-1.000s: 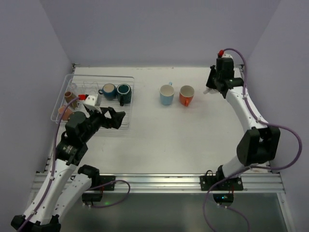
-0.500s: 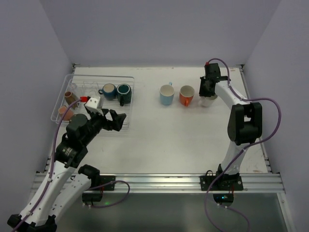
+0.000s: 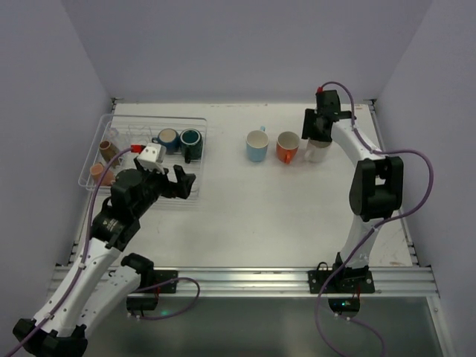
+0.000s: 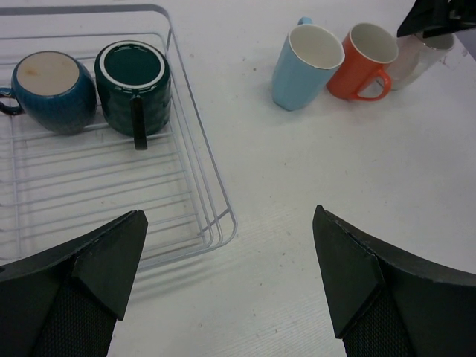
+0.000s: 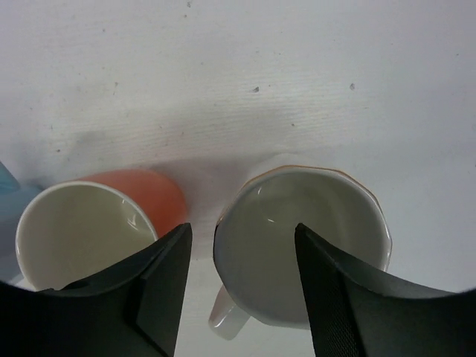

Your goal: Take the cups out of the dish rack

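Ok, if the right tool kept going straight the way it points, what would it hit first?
The white mug: the right tool points down over it, open, with the rim nearest the orange cup between its fingers. Whether it already touches is unclear.

Left arm [image 3: 89, 279] and right arm [image 3: 361, 249] are both white shells with chunky black joints, trailing purple cables [image 3: 430, 182], plus wedge-shaped black fingers [image 4: 97, 275] and tiny red bits by the wrists.

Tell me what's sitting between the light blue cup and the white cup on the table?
The orange mug stands between the light blue cup and the white cup, all three in a row. The left wrist view shows it best, and the top view shows it too.
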Action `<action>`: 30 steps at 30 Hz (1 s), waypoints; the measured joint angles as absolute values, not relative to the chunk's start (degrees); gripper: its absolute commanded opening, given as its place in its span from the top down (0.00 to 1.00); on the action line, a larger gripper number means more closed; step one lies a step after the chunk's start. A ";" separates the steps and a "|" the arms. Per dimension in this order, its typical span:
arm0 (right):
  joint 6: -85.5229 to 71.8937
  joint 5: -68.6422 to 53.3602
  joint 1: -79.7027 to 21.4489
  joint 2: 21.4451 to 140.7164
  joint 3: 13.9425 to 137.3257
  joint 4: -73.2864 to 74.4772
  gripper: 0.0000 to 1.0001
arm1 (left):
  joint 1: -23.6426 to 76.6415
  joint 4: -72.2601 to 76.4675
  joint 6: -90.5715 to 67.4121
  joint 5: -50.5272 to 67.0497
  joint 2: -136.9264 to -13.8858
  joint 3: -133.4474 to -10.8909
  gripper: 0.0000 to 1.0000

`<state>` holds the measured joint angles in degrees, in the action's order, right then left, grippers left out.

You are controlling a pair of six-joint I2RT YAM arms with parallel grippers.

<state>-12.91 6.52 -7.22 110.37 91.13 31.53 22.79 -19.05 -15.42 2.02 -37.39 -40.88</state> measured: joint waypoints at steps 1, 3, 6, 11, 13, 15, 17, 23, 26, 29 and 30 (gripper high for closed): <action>-12.93 6.52 -7.22 110.04 91.31 31.62 0.34 | 22.70 -19.03 -15.44 1.76 -37.85 -40.91 0.00; -12.93 6.48 -7.22 108.77 91.33 32.16 0.30 | 22.52 -19.05 -15.49 1.39 -39.03 -40.91 0.00; -13.43 6.28 -7.22 104.68 91.18 32.91 0.21 | 22.52 -19.38 -16.12 0.69 -41.45 -41.47 0.00; -16.43 2.94 -7.31 87.83 82.65 28.23 0.14 | 22.52 -19.09 -20.40 -2.39 -46.22 -44.27 0.00; -18.44 0.56 -7.60 78.78 75.72 23.68 0.14 | 22.52 -17.45 -23.27 -4.45 -48.10 -44.97 0.00; -20.82 -2.57 -8.34 69.97 67.68 18.50 0.17 | 22.50 -15.11 -25.80 -6.96 -50.41 -45.15 0.00; -23.05 -5.08 -9.52 63.88 61.60 14.59 0.18 | 22.50 -12.82 -27.75 -9.32 -54.06 -45.74 0.00; -27.51 -10.70 -13.13 56.97 47.81 7.22 0.18 | 21.91 -9.47 -29.56 -15.79 -73.10 -55.02 0.00; -28.51 -12.62 -14.11 55.68 43.72 6.31 0.18 | 21.32 -9.13 -29.39 -17.50 -81.12 -60.75 0.00; -28.99 -13.50 -14.66 54.30 41.43 5.23 0.19 | 20.49 -8.93 -29.15 -18.63 -87.64 -65.84 0.00; -29.06 -13.61 -14.70 53.82 41.04 4.95 0.19 | 20.18 -8.80 -29.04 -18.94 -89.41 -67.09 0.00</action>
